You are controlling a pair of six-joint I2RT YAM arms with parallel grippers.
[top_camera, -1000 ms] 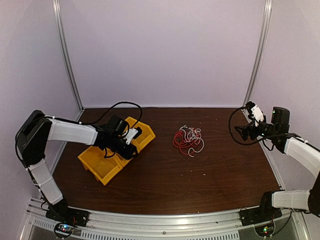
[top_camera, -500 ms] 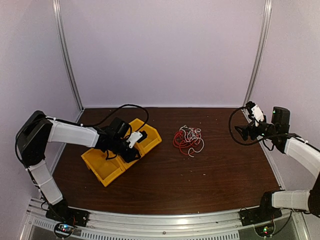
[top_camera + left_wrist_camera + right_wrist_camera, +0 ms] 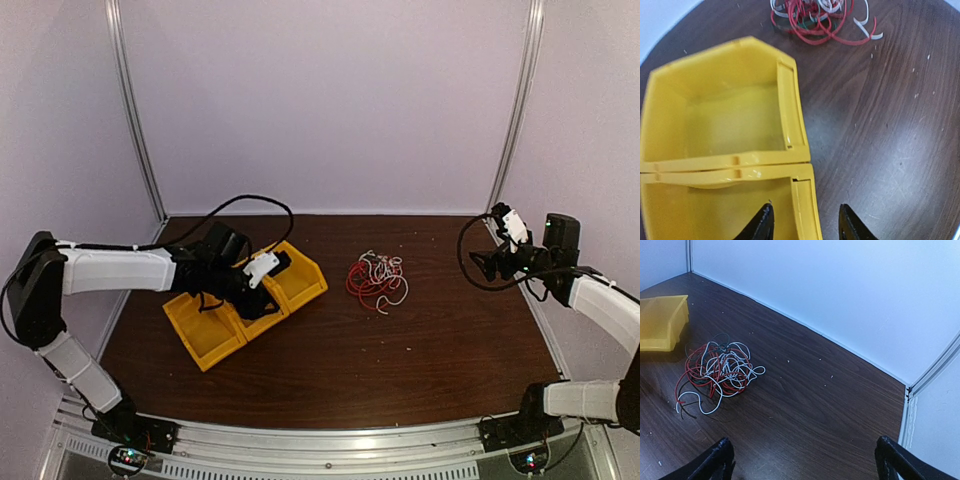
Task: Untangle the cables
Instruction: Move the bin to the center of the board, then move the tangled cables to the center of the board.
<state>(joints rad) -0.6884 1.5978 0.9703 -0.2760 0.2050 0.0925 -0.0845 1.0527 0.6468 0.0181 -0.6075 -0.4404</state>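
The cables [image 3: 376, 280] are a small tangle of thin red, white and black wires lying mid-table. They also show at the top of the left wrist view [image 3: 812, 17] and at the left of the right wrist view [image 3: 717, 370]. My left gripper [image 3: 268, 268] is over three joined yellow bins [image 3: 300, 285], left of the cables. Its jaws [image 3: 805, 210] are open and straddle the near bin's right wall, one finger inside and one outside, with a gap on each side. My right gripper [image 3: 478, 265] hangs wide open and empty at the right, well away from the cables [image 3: 805, 460].
The three yellow bins [image 3: 730, 167] sit side by side and look empty; one corner shows in the right wrist view [image 3: 662, 322]. White enclosure walls and metal posts [image 3: 512, 120] border the brown table [image 3: 430, 340]. Thick black robot cables loop above both arms.
The yellow bins have swung to the right, toward the cables, with my left gripper over them; the left arm has lifted. The right arm and the cables have not moved.
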